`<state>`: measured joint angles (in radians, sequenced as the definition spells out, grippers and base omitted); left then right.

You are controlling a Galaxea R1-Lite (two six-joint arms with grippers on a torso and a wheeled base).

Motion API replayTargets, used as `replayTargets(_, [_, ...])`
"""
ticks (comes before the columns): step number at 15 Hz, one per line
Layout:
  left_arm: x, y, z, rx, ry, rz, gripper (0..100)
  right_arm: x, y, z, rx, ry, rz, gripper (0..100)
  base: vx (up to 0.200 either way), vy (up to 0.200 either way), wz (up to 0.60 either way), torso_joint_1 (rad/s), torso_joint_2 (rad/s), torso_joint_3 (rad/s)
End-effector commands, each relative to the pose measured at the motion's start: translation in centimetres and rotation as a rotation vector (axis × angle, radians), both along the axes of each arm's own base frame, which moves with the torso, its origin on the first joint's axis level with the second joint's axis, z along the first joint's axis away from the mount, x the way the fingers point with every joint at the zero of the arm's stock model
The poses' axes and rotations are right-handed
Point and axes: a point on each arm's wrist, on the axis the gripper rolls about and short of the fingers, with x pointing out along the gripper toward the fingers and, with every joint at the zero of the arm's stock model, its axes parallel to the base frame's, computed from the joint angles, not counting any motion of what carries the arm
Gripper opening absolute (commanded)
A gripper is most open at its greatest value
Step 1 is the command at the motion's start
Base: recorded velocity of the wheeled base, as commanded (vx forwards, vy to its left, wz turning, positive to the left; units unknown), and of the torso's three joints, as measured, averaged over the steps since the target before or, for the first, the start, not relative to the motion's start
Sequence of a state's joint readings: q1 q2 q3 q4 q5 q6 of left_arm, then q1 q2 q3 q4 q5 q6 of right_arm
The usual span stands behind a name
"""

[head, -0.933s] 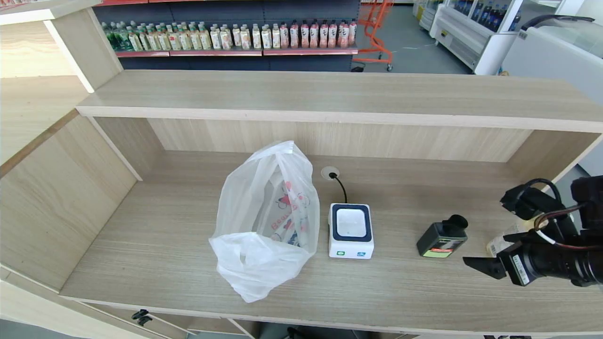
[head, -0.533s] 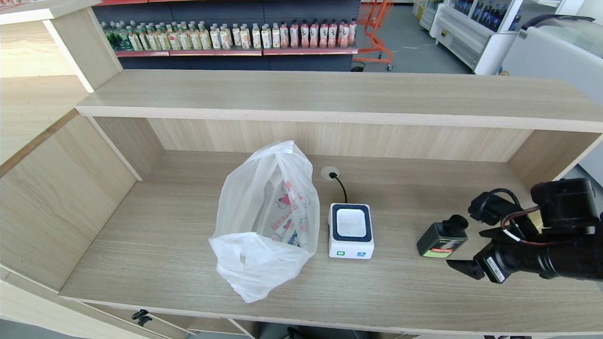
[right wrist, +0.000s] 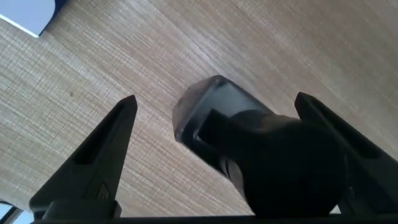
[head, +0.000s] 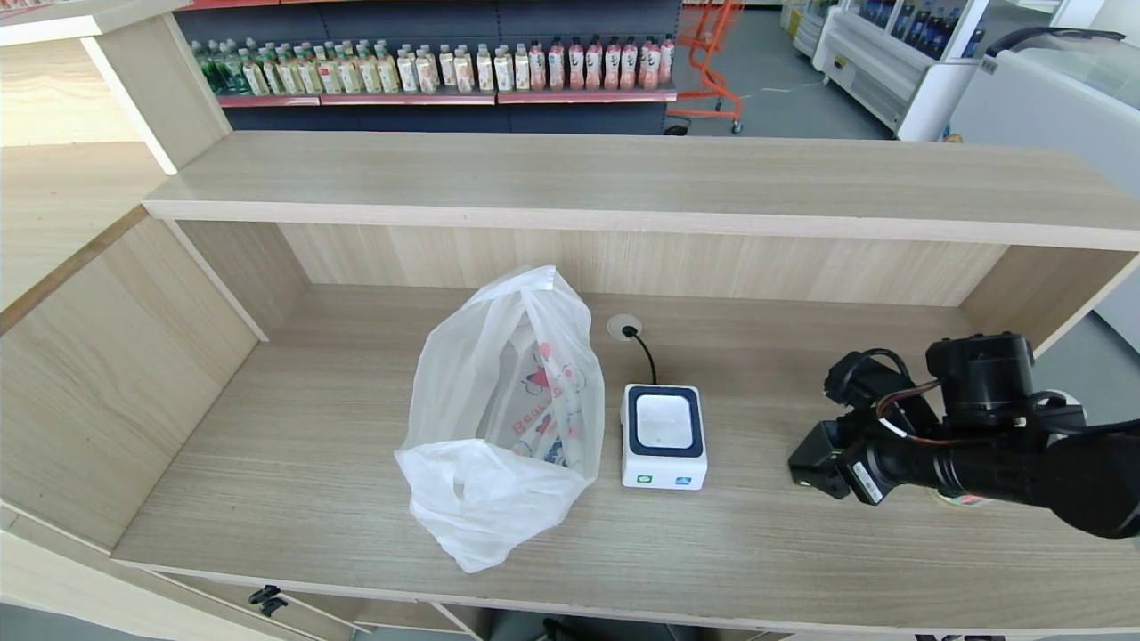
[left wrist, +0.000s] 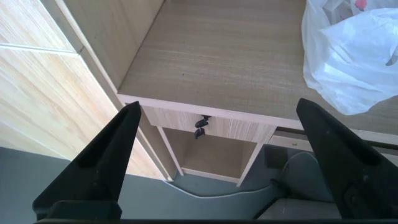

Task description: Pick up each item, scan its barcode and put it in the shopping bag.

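A small dark bottle [right wrist: 249,137] with a black cap lies on the wooden counter [head: 757,552], right of the scanner. My right gripper [head: 818,461] is open and right at the bottle, one finger [right wrist: 99,162] on each side and no contact visible. It hides most of the bottle in the head view. The white plastic shopping bag [head: 499,418] stands left of the scanner [head: 663,436] with packaged goods inside. My left gripper [left wrist: 217,109] hangs open with nothing in it, beyond the counter's front left edge.
A pale item [head: 966,500] lies partly hidden under my right arm. The scanner's cable [head: 643,352] runs to a hole in the counter. A raised wooden ledge [head: 623,178] and side walls enclose the counter. A drawer handle [left wrist: 200,126] sits under its front edge.
My right arm has swung left and lowered, bringing its open gripper from the counter's right end to the dark bottle. Bag and scanner have not moved.
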<state>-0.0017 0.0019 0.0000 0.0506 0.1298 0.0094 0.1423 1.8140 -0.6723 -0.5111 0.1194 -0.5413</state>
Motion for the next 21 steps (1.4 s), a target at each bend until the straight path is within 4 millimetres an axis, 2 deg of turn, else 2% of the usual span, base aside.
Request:
replayTargets(1, [0.0,0.0,0.0,0.0,0.0,0.001,100,0.8,0.6,-1.1,-0.001,0.004,0.014,100,0.0,0.0,0.0,0.0,0.0,0.0])
replayTargets(2, [0.0,0.0,0.0,0.0,0.0,0.001,100,0.8,0.6,-1.1,0.0,0.001,0.018,100,0.0,0.0,0.0,0.0,0.0,0.0])
replayTargets(3, [0.0,0.0,0.0,0.0,0.0,0.001,100,0.9,0.8,-1.1,0.0,-0.002,0.022,0,0.0,0.0,0.0,0.0,0.0,0.0])
replayTargets(6, [0.0,0.0,0.0,0.0,0.0,0.001,100,0.8,0.9,-1.1,0.001,-0.001,0.026,0,0.0,0.0,0.0,0.0,0.0,0.0])
replayTargets(9, [0.0,0.0,0.0,0.0,0.0,0.001,100,-0.1,1.2,0.2,0.012,-0.043,0.038,0,0.0,0.0,0.0,0.0,0.0,0.0])
replayTargets(11, [0.0,0.0,0.0,0.0,0.0,0.001,100,-3.3,0.8,2.4,0.032,-0.103,0.061,0,0.0,0.0,0.0,0.0,0.0,0.0])
replayTargets(13, [0.0,0.0,0.0,0.0,0.0,0.001,100,-7.7,-0.8,5.3,0.044,-0.221,0.028,0,0.0,0.0,0.0,0.0,0.0,0.0])
replayTargets(15, [0.0,0.0,0.0,0.0,0.0,0.001,100,-10.5,-1.6,6.6,-0.014,-0.318,0.042,0,0.0,0.0,0.0,0.0,0.0,0.0])
replayTargets(18, [0.0,0.0,0.0,0.0,0.0,0.001,100,-11.3,-1.7,8.4,-0.29,-0.568,0.225,0,0.0,0.0,0.0,0.0,0.0,0.0])
replayTargets(20, [0.0,0.0,0.0,0.0,0.0,0.001,100,-11.0,-1.1,8.0,-0.371,-0.688,0.56,0,0.0,0.0,0.0,0.0,0.0,0.0])
replayTargets(21, [0.0,0.0,0.0,0.0,0.0,0.001,100,-10.9,-1.0,7.8,-0.407,-0.716,0.628,0,0.0,0.0,0.0,0.0,0.0,0.0])
